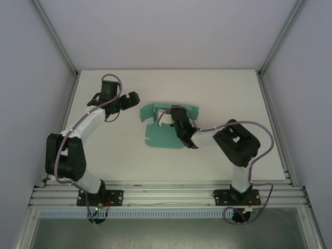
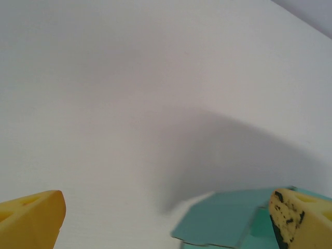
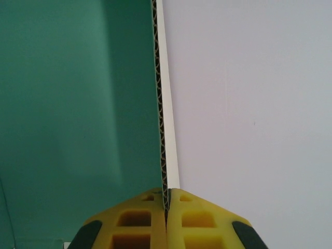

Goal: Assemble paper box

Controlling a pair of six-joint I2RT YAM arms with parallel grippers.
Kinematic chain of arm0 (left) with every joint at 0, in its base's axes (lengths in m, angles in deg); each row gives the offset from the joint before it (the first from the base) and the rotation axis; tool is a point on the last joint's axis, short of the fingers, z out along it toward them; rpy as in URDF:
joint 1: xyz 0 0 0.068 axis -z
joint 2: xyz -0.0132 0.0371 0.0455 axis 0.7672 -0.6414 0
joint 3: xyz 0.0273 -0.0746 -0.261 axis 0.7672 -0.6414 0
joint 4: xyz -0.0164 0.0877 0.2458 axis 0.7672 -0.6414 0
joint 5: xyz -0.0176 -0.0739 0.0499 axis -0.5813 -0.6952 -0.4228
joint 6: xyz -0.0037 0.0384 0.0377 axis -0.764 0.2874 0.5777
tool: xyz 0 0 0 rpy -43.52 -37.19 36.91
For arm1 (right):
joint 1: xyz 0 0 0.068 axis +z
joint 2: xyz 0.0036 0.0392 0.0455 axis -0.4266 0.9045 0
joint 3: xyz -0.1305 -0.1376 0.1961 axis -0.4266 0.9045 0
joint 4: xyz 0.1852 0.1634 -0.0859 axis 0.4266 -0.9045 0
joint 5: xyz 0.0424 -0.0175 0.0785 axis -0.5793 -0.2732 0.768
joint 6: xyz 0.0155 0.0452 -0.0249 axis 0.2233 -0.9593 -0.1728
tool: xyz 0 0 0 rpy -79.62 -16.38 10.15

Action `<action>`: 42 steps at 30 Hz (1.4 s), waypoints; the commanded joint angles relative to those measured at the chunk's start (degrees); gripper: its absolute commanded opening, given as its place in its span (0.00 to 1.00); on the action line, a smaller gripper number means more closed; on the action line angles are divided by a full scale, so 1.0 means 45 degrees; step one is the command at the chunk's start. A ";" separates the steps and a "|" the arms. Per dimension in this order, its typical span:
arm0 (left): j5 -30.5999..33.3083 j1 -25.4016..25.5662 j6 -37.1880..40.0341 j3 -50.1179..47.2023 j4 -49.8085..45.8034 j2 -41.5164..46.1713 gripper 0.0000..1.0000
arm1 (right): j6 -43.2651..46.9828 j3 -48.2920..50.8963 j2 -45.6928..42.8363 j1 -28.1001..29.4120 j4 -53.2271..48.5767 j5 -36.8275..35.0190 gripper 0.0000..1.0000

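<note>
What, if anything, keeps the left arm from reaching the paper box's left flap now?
Probably nothing, so likely yes: the left gripper hangs open beside the paper box with bare table between them. The right gripper is shut on a raised panel farther right, off that path.

Blocked at middle of table point(image 1: 223, 88) by paper box point(image 1: 161, 137), by right gripper point(image 3: 167, 199) pinching its wall, by left gripper point(image 1: 132, 98) just beside. Open along far edge.

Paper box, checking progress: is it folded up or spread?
Partly folded up: the box has a raised wall; right gripper pinches one edge.
</note>
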 commanded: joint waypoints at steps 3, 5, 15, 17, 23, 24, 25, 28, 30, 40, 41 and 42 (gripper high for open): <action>-0.0391 -0.0342 0.1697 0.0456 -0.0424 -0.1855 1.00 | -0.0049 -0.0056 -0.0408 -0.0054 -0.0701 0.0003 0.00; -0.1197 -0.0320 0.2106 0.0030 0.0292 -0.2136 0.97 | -0.0070 -0.0032 -0.0440 -0.0047 -0.0782 -0.0057 0.00; -0.2730 0.1683 0.4010 -0.1961 0.3462 -0.1502 0.79 | -0.0225 -0.0101 -0.0520 -0.0029 -0.0986 -0.0188 0.00; -0.2659 0.1873 0.4203 -0.1957 0.3572 -0.1549 0.77 | -0.0237 -0.0089 -0.0530 -0.0039 -0.1059 -0.0184 0.00; -0.2779 0.2348 0.4808 -0.2691 0.4916 -0.1331 0.75 | -0.0263 -0.0116 -0.0534 -0.0020 -0.1107 -0.0132 0.00; -0.2536 0.2404 0.4780 -0.2746 0.5123 -0.1334 0.73 | -0.0276 -0.0116 -0.0540 -0.0019 -0.1078 -0.0115 0.00; -0.2398 0.2430 0.4739 -0.2762 0.5285 -0.1399 0.73 | -0.0286 -0.0124 -0.0554 0.0000 -0.1077 -0.0101 0.00; -0.2360 0.2518 0.4763 -0.2789 0.5813 -0.1605 0.70 | -0.0283 -0.0129 -0.0613 0.0044 -0.1255 0.0015 0.00; -0.2380 0.2636 0.4876 -0.2813 0.6209 -0.1720 0.68 | -0.0269 -0.0115 -0.0611 0.0060 -0.1349 0.0069 0.00; -0.1691 0.3400 0.4935 -0.2136 0.6763 -0.2863 0.57 | -0.0580 0.0227 -0.0761 0.0180 -0.1961 0.0430 0.00; -0.1806 0.3382 0.4933 -0.2030 0.6798 -0.2978 0.57 | -0.0700 0.0240 -0.0830 0.0186 -0.2305 0.0554 0.00; -0.1750 0.3439 0.4925 -0.1953 0.6870 -0.3058 0.57 | -0.0830 0.0245 -0.0901 0.0178 -0.2647 0.0681 0.00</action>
